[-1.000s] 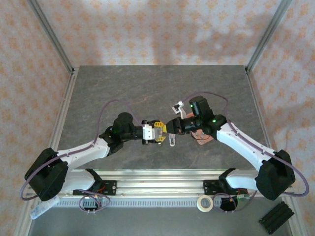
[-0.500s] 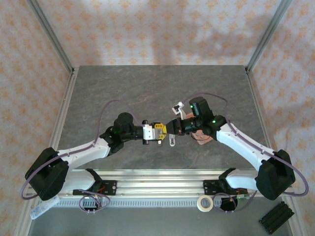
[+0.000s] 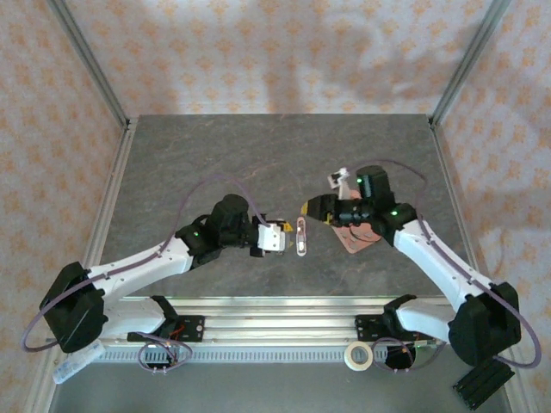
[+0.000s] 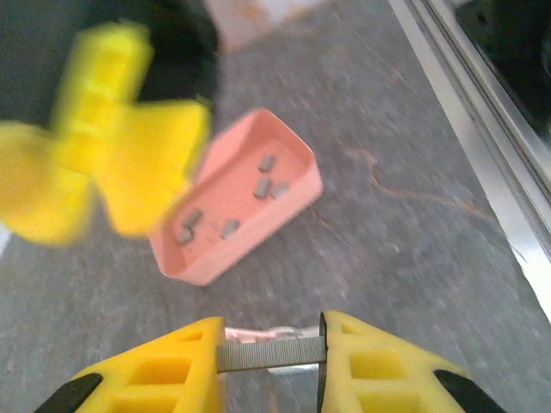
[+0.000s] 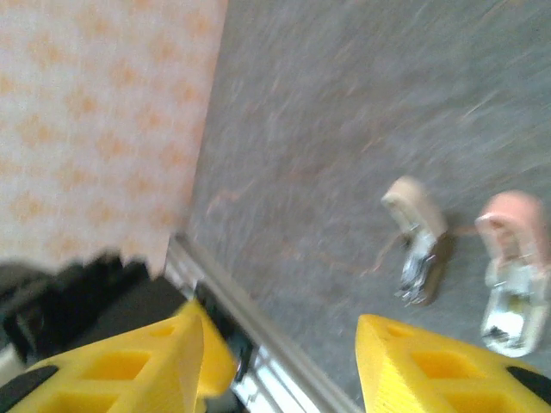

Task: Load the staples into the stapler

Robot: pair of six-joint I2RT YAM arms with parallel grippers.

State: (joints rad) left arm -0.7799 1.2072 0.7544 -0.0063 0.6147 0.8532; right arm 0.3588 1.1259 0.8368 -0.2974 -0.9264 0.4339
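A: Left fingers [image 4: 168,370] were clamped on one staple strip [image 4: 269,354], held crosswise well above the worktop [image 4: 405,224]. Right fingers [image 5: 405,361] stood apart with nothing between them.
B: Stapler?
A: Two minis lay side by side on the worktop: beige stapler [image 5: 415,245] and pink stapler [image 5: 512,271]. Both looked hinged open, metal showing. Too blurred to tell if either channel held staples.
B: Rest of the stock?
A: A handful of loose staples [image 4: 261,187] sat in the pink tray [image 4: 215,262], beyond the left fingers.
B: Progress?
A: My read: pick done, insert not. The strip needed lining up with a channel, seating, then closing.
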